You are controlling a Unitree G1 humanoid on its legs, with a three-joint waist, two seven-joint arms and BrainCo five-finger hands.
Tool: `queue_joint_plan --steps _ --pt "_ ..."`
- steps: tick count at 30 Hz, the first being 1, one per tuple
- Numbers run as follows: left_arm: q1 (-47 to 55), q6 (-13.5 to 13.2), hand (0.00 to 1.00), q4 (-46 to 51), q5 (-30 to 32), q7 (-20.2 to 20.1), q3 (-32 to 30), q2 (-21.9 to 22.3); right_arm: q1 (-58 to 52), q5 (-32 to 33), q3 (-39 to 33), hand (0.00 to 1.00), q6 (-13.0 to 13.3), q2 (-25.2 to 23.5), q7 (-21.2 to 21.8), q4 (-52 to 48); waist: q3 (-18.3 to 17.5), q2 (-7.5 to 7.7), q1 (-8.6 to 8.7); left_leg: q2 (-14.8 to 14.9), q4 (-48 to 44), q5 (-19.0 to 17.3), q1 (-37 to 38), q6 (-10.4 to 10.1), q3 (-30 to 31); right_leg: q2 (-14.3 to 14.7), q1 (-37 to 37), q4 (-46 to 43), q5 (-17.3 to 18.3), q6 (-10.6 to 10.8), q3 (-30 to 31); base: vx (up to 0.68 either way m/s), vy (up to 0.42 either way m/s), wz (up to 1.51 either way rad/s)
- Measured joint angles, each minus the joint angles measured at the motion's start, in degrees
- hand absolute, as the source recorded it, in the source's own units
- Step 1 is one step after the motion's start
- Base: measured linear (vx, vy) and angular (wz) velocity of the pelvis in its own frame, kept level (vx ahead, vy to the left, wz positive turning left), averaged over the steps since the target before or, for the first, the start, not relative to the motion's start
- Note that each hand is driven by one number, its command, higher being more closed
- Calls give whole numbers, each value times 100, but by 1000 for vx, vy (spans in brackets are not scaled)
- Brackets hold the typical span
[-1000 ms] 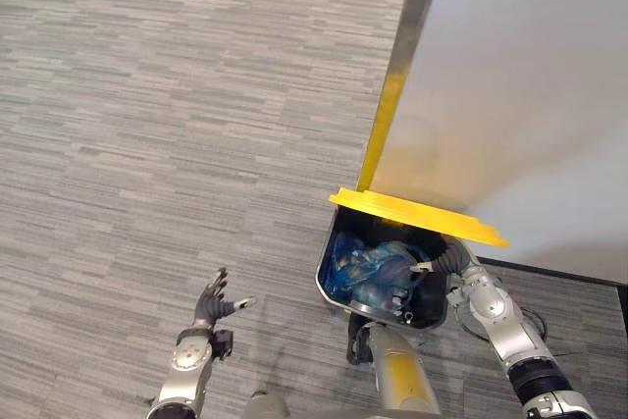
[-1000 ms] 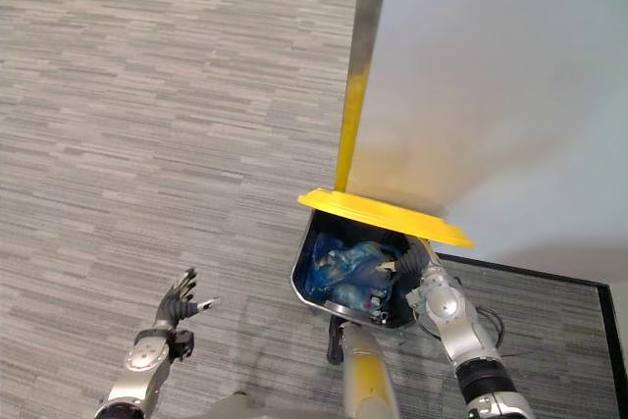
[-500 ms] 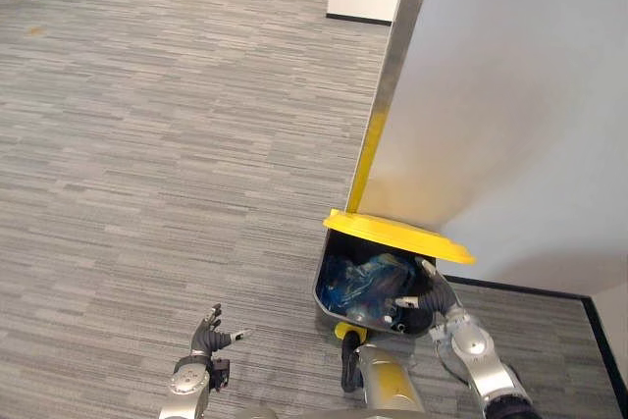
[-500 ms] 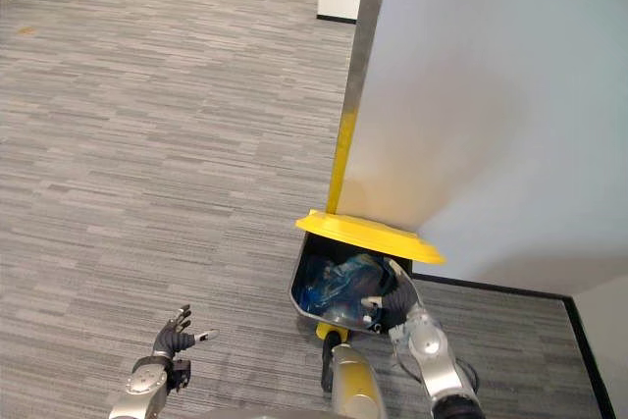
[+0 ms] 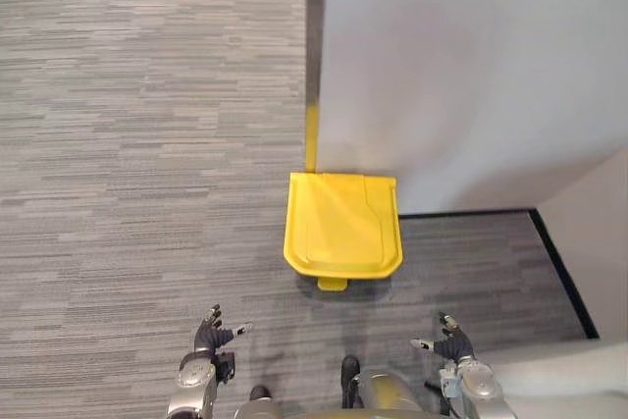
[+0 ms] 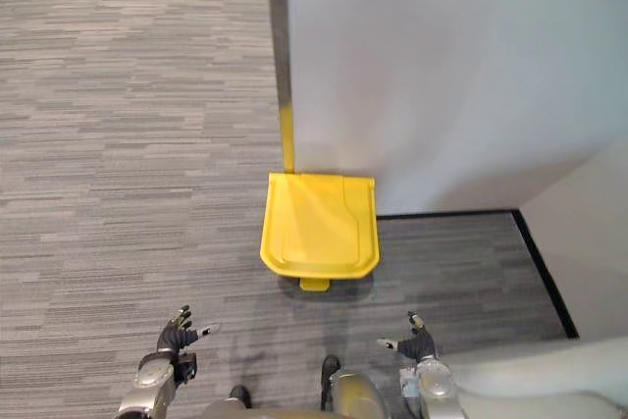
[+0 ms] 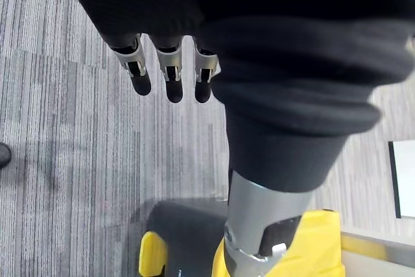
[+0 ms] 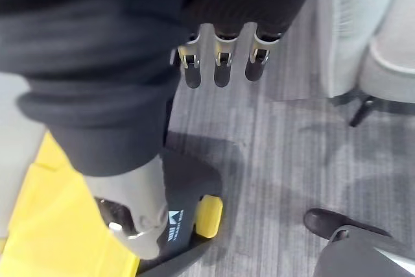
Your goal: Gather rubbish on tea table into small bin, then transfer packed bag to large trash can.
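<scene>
The large trash can stands against the wall with its yellow lid (image 5: 342, 225) shut flat, so its inside is hidden. A small yellow pedal (image 5: 332, 284) sticks out at its front. My left hand (image 5: 208, 329) hangs low to the left of the can, open, fingers spread and holding nothing. My right hand (image 5: 449, 344) hangs low to the right of the can, also open and holding nothing. In the left wrist view the straight fingers (image 7: 167, 69) point at carpet. The right wrist view shows straight fingers (image 8: 220, 63) above the lid (image 8: 45, 225) and pedal (image 8: 209, 217).
A grey wall (image 5: 461, 76) with a metal corner edge rises right behind the can. A black skirting strip (image 5: 559, 262) runs along the floor on the right. A pale upholstered seat (image 5: 579, 380) sits at the lower right. Striped grey carpet (image 5: 128, 164) spreads to the left.
The can's lid has come down and shut over the blue bag. My right hand has pulled out of the can and now hangs beside it. The camera has shifted.
</scene>
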State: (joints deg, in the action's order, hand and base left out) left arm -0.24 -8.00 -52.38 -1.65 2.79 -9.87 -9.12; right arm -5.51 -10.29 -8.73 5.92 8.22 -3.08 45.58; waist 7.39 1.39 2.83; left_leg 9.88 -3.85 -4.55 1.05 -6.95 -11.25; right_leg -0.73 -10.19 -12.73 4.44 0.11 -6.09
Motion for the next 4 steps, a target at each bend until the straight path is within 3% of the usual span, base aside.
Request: queue_joint_plan --steps 4 --pt "126 13 0 -86 5 -4 -217 -74 -193 4 -43 0 -16 39 5 144 -126 -26 -9 0 62 -32 147 18 -28 63 322 575 -295 114 87 -125 14 -7"
